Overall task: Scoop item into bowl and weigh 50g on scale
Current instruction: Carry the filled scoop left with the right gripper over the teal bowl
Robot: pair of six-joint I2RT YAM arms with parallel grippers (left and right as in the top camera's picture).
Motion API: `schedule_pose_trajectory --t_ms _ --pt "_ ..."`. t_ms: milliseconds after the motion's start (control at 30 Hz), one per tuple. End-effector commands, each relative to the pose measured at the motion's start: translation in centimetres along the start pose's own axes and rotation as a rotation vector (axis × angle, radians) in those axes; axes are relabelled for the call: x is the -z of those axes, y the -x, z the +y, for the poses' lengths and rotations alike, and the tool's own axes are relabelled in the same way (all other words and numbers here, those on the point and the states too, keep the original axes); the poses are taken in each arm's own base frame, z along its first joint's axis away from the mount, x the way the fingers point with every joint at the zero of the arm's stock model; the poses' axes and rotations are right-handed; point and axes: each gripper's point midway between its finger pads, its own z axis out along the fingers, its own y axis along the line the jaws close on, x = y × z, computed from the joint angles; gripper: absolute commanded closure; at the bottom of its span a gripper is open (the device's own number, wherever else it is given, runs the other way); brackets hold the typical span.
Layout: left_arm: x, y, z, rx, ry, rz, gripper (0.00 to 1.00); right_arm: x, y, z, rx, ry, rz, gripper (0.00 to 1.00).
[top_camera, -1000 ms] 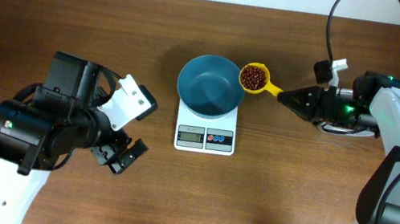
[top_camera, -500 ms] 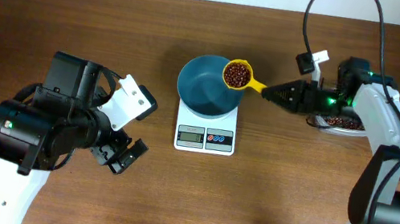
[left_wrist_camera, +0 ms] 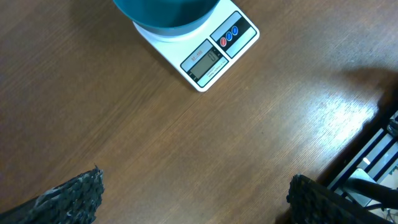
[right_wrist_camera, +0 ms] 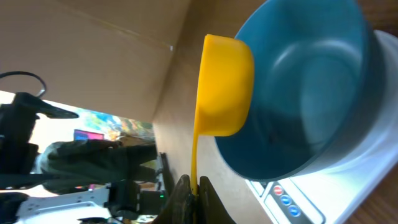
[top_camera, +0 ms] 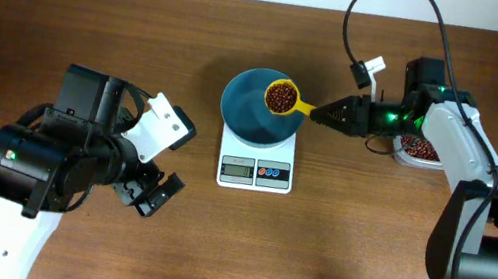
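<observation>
The teal-blue bowl point(top_camera: 256, 112) stands on the white scale point(top_camera: 255, 169), and the overhead and right wrist views show no beans in it. My right gripper point(top_camera: 322, 117) is shut on the handle of a yellow scoop point(top_camera: 282, 98). The scoop is held level over the bowl's right side, full of dark reddish-brown beans point(top_camera: 282, 94). The right wrist view shows the scoop point(right_wrist_camera: 225, 84) from below, beside the bowl point(right_wrist_camera: 305, 93), with my gripper point(right_wrist_camera: 193, 190) pinching its thin handle. My left gripper point(top_camera: 154, 195) rests open left of the scale, its fingertips point(left_wrist_camera: 68, 199) wide apart above bare wood. The scale point(left_wrist_camera: 208, 56) is to its right.
A clear tub point(top_camera: 422, 148) with more beans sits at the right, under my right arm. A cable loops above the right arm at the table's back. Past the table's near edge, the left wrist view shows dark equipment point(left_wrist_camera: 373, 162).
My right arm has swung left, carrying the full scoop from beside the bowl's right rim to over the bowl. The left arm has not moved.
</observation>
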Motion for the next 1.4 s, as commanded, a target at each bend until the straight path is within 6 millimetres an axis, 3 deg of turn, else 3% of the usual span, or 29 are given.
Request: schedule_pose_trajectory --t_ms 0,233,567,833,1133,1367 --pt "0.5 0.5 0.0 -0.018 0.003 -0.025 0.01 -0.4 0.0 -1.0 0.029 -0.045 0.012 0.96" --pt "0.5 0.5 0.0 -0.018 0.003 -0.025 0.01 -0.6 -0.1 -1.9 0.054 -0.100 0.027 0.96" --pt "0.5 0.5 0.0 -0.018 0.003 -0.025 0.01 -2.5 0.4 -1.2 0.126 -0.149 0.074 0.96" --pt "0.5 0.5 0.0 -0.018 0.003 -0.025 0.01 -1.7 1.4 -1.6 0.175 -0.262 0.072 0.96" --pt "0.5 0.5 0.0 -0.018 0.003 -0.025 0.01 0.0 2.0 0.0 0.238 -0.380 0.055 0.96" --pt "0.5 0.5 0.0 -0.018 0.003 -0.025 0.01 -0.1 1.8 0.8 0.276 -0.451 0.074 0.96"
